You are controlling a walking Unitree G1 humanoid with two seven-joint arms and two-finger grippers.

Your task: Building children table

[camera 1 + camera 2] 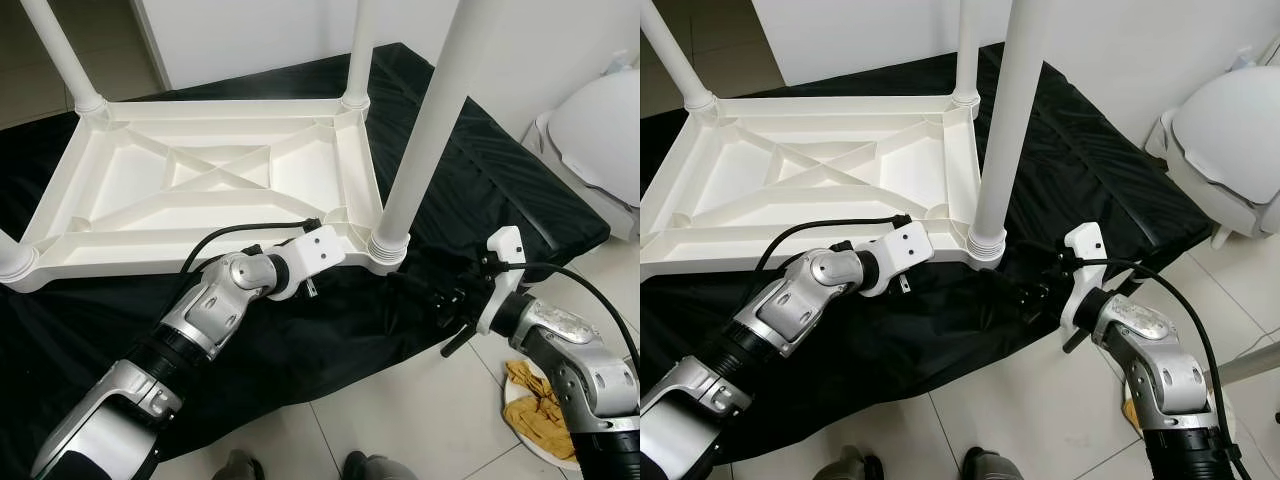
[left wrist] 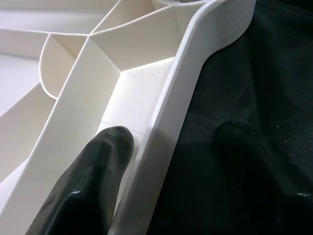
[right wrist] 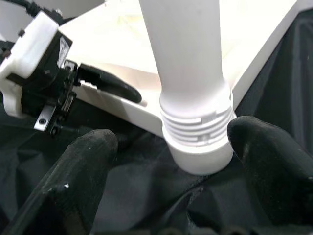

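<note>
A white plastic children's table (image 1: 200, 170) lies upside down on a black cloth (image 1: 330, 340), with white legs standing up at its corners. The near right leg (image 1: 420, 130) sits in its corner socket, with a ribbed collar (image 3: 195, 127) at its base. My left gripper (image 2: 174, 132) is open and straddles the table's front rim (image 2: 195, 63) just left of that leg, one finger (image 2: 98, 166) inside and the other over the cloth. My right gripper (image 3: 173, 134) is open, low over the cloth, its fingers (image 3: 83, 166) on either side of the collar and a little short of it.
A white rounded lidded object (image 1: 600, 130) stands on the tiled floor (image 1: 400, 410) at the right. A plate with yellow cloth (image 1: 540, 410) lies beside my right arm. Back legs (image 1: 358, 50) rise near a white wall. A person's feet (image 1: 240, 465) are on the floor in front of the cloth.
</note>
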